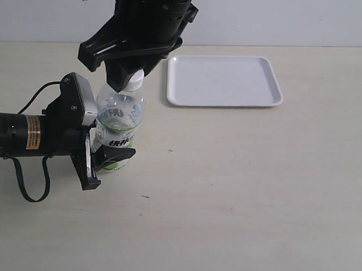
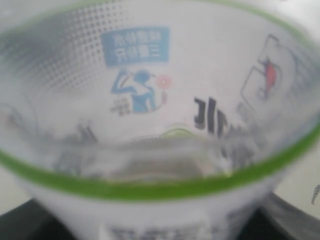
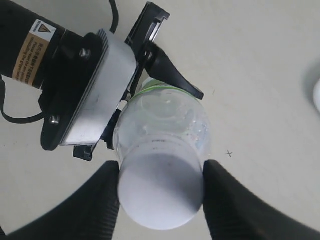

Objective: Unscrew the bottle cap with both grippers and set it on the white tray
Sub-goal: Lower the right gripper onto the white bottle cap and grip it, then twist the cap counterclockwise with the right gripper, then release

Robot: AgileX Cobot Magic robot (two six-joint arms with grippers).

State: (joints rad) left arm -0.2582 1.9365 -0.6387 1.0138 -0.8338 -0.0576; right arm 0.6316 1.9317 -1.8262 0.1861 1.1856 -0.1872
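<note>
The clear bottle [image 1: 117,127] with its white-and-green label is held tilted just above the table, left of centre. My left gripper [image 1: 104,154], the one with the silver block, is shut on the bottle's lower body; the left wrist view is filled by the blurred label [image 2: 160,110]. My right gripper [image 1: 126,79], the bulky black claw, comes down from above and its two fingers are closing in on both sides of the white bottle cap [image 3: 161,185], which sits on the bottle neck [image 3: 165,127]. The white tray [image 1: 223,80] lies to the back right and holds nothing.
The beige tabletop [image 1: 245,193] spreads in front and to the right of the bottle. A black cable [image 1: 29,185] loops beneath the left arm at the left edge. A pale wall rises behind the table.
</note>
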